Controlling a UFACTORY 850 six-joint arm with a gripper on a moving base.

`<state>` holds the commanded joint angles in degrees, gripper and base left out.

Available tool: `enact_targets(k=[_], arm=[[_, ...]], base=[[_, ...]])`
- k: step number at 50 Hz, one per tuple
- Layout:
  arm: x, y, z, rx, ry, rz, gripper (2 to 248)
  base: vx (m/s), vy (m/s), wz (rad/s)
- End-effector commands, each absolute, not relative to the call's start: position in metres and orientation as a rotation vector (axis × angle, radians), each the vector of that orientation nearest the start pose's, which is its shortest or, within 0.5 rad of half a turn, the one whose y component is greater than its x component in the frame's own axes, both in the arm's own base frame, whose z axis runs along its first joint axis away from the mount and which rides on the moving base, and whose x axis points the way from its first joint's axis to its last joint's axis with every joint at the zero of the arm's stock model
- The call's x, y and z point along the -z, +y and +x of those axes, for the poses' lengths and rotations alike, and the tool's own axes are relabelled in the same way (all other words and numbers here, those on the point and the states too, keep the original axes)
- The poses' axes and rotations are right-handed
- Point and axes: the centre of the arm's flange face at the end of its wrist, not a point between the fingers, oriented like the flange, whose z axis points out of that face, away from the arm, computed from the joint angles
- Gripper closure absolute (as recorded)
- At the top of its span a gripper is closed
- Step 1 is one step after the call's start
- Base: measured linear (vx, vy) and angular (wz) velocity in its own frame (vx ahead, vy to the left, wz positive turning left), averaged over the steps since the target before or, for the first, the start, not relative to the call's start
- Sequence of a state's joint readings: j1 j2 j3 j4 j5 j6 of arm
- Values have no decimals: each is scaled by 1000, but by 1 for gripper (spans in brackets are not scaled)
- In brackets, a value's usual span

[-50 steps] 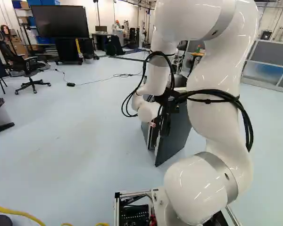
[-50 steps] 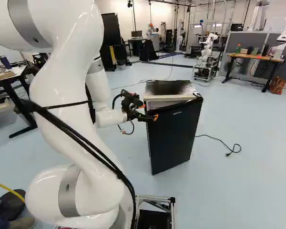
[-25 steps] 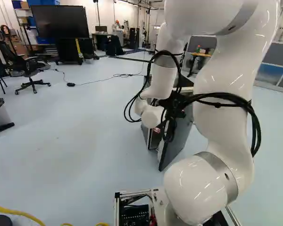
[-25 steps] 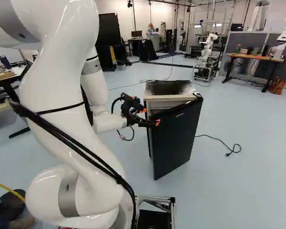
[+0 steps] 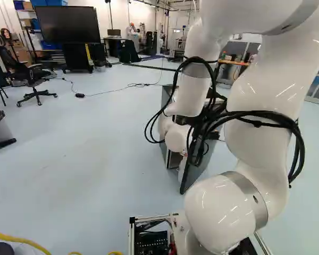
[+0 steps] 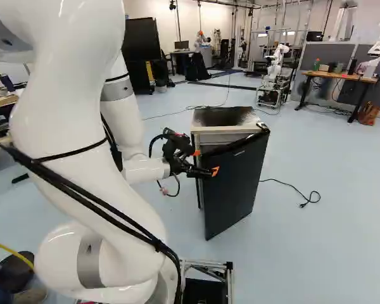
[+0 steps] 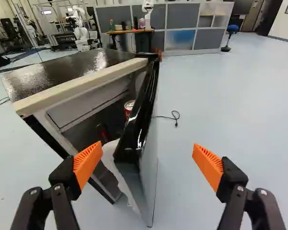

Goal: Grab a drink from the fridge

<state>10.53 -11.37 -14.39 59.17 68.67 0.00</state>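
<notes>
The arm [image 6: 123,117] is reaching to the fridge [image 6: 225,116], whose door [image 6: 237,190] is standing ajar, and the gripper [image 6: 206,162] is hovering at the door's upper free corner. In the wrist view the gripper [image 7: 148,155] is spreading its fingers wide and is gripping nothing; the door's free edge is extending between them, unclamped. One orange pad [image 7: 86,162] is lying on the inner side of that edge, very near the pale door liner [image 7: 116,167], though contact cannot be told; the opposite orange pad [image 7: 209,165] is hanging beyond the outer face, with a broader gap separating it from the door. The opening between the door and the front edge of the cabinet is widening toward the gripper and narrowing toward the hinge side. Within it, a red can with a silver top [image 7: 129,106] is standing upright close to the door's inner side, toward the hinge; whether cabinet or door is carrying it cannot be told. A darker red container [image 7: 102,132] is showing partly, deeper in shadow and nearer the gripper. Past the door's outer face, floor [image 7: 221,110] is stretching away, and a power cord [image 7: 176,114] is trailing across it.
</notes>
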Motion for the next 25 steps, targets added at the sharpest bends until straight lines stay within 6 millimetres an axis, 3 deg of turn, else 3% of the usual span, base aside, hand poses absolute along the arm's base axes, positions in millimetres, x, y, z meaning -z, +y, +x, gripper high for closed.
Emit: enact_targets(k=[25], arm=[[-305,-41,259,2045,1422,-2699,3]], base=[[0,0,0]])
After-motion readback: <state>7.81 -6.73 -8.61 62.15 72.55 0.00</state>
